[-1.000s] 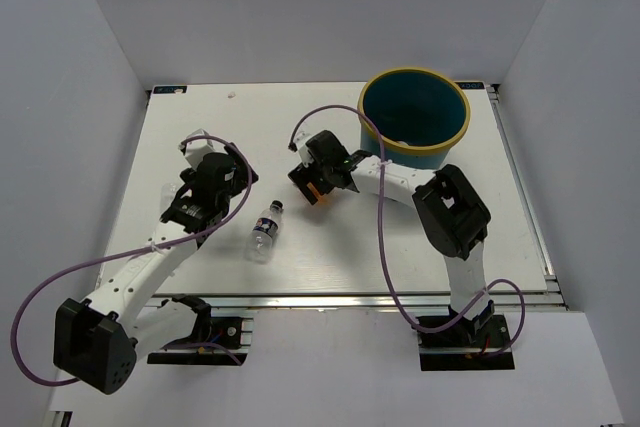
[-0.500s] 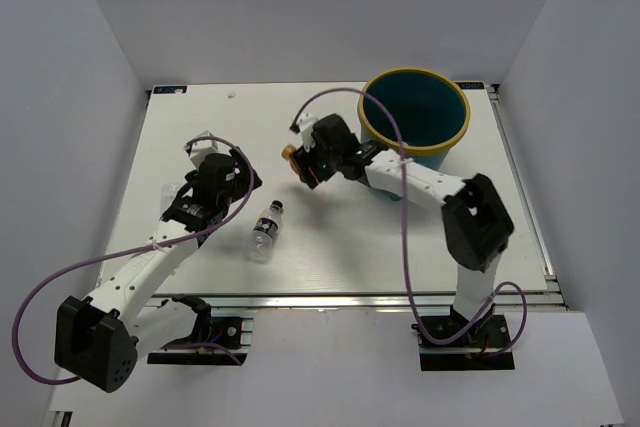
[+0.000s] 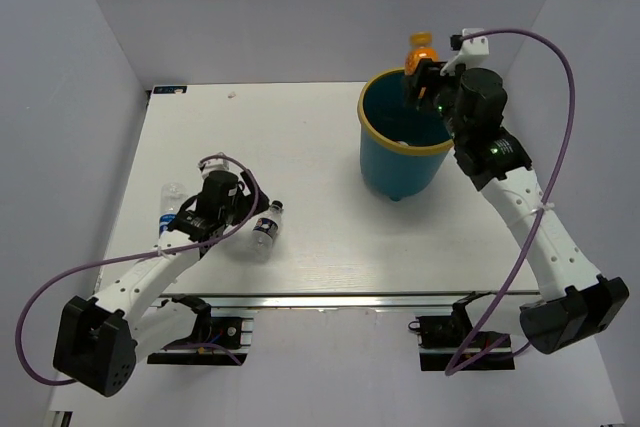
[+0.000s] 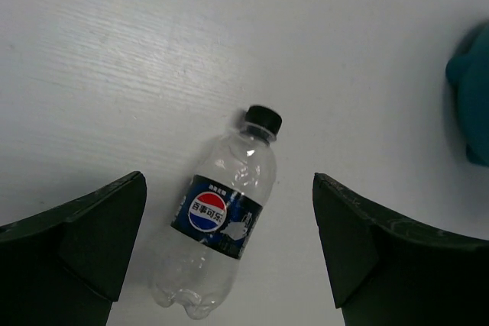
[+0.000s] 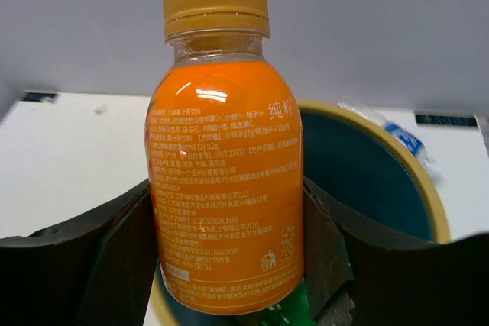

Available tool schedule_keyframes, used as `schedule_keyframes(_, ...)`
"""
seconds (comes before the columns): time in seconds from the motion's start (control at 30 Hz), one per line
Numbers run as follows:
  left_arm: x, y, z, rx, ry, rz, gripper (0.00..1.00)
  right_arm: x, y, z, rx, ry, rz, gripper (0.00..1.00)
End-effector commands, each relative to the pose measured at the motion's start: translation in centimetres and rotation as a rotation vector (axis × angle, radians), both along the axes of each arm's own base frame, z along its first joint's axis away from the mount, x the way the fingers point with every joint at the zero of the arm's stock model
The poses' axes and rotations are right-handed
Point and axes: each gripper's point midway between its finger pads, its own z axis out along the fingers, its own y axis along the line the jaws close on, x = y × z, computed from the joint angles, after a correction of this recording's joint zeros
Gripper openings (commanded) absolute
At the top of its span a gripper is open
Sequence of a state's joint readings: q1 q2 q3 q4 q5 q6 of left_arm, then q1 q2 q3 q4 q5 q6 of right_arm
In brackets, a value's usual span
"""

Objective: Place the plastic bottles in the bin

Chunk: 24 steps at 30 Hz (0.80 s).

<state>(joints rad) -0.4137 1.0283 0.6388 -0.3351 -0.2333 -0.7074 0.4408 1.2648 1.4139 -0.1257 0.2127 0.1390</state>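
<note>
Right pincer (image 3: 424, 75) clamped on orange bottle (image 5: 225, 150), upright, raised above bin (image 3: 400, 162), seemingly near rim. Advice: centre it over opening before release, so it misses yellow rim. Left pincer (image 4: 228, 181) spread wide, empty, over clear bottle (image 4: 221, 223) lying on counter (image 3: 300, 127).

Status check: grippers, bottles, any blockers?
Right gripper shut on orange bottle, held above bin rim. Left gripper open, over clear bottle lying on table. Nothing blocking bin mouth.
</note>
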Motion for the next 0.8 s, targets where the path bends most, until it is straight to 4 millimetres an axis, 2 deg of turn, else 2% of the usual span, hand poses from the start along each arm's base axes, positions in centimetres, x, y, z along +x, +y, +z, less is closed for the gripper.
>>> schedule_keyframes(0.0,-0.4,-3.1,0.2,-0.107,-0.007,-0.144,0.98,1.1,-3.9,-4.9,0.011,0.157,-0.138,0.54)
schedule_keyframes(0.07,-0.4,-3.6,0.0,-0.117,-0.008,-0.177,0.98,1.1,-4.8,-5.0,-0.009,0.177,-0.132,0.67)
schedule_keyframes(0.1,-0.5,-3.7,-0.1,-0.119,-0.007,-0.181,0.98,1.0,-4.7,-5.1,-0.016,0.187,-0.096,0.81)
schedule_keyframes(0.17,-0.5,-3.6,-0.6,-0.11,0.007,-0.181,0.98,0.9,-4.4,-4.8,-0.039,0.188,-0.062,0.89)
schedule_keyframes(0.27,-0.6,-3.6,-1.4,-0.099,0.031,-0.182,0.98,0.8,-3.7,-4.1,-0.034,0.184,-0.011,0.89)
schedule_keyframes(0.33,-0.7,-3.5,-2.1,-0.093,0.042,-0.183,0.98,0.8,-4.3,-4.1,-0.027,0.204,-0.025,0.89)
schedule_keyframes(0.37,-0.8,-3.7,-2.4,-0.095,0.05,-0.197,0.98,0.9,-4.7,-3.4,0.0,0.202,-0.04,0.89)
schedule_keyframes(0.47,-1.3,-4.3,-3.0,-0.111,0.057,-0.239,0.98,1.0,-8.9,-2.4,0.089,0.228,-0.168,0.89)
schedule_keyframes(0.5,-1.3,-4.4,-3.1,-0.112,0.053,-0.244,0.98,1.2,-11.6,-1.6,0.114,0.213,-0.229,0.89)
schedule_keyframes(0.57,-1.5,-4.2,-3.6,-0.104,0.066,-0.244,0.98,0.7,-14.2,-0.9,0.148,0.204,-0.296,0.89)
schedule_keyframes(0.6,-1.5,-4.1,-3.8,-0.097,0.071,-0.238,0.98,0.6,-17.3,-0.8,0.16,0.199,-0.399,0.89)
schedule_keyframes(0.67,-1.7,-4.0,-4.2,-0.09,0.082,-0.234,0.98,0.1,-19.8,-1.7,0.169,0.224,-0.502,0.89)
schedule_keyframes(0.7,-1.7,-3.8,-4.5,-0.082,0.093,-0.229,0.98,-0.3,-21.9,-2.6,0.188,0.249,-0.594,0.89)
schedule_keyframes(0.77,-1.7,-3.3,-5.1,-0.052,0.096,-0.213,0.98,-1.0,-23.8,-5.9,0.22,0.316,-0.692,0.89)
